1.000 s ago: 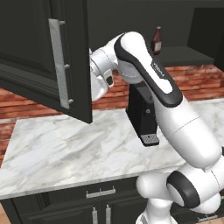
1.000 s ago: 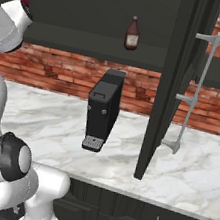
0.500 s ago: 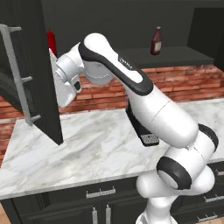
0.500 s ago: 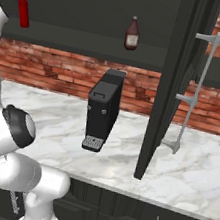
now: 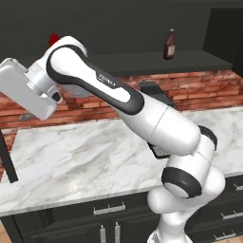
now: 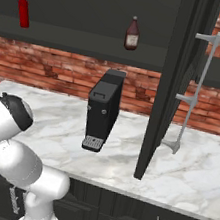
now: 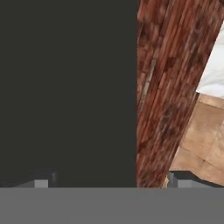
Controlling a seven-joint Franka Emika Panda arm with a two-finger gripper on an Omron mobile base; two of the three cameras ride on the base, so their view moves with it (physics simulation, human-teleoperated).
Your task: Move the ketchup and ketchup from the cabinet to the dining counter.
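- Red ketchup bottle (image 5: 53, 39): in the left base view, body hidden behind the arm; top alone visible
- Coffee machine (image 5: 156, 97): middle part hidden by the arm
- Cabinet door (image 6: 173, 82): top cut off by the frame edge

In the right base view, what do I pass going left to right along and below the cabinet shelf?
Red ketchup bottle → maroon ketchup bottle → open cabinet door → its silver bar handle. The black coffee machine stands on the marble worktop.

Ketchup bottles: two, one bright red bottle (image 6: 23, 11), one maroon bottle (image 6: 132, 33). Coffee machine (image 6: 103, 109): one. Open cabinet door (image 6: 172, 87): one.
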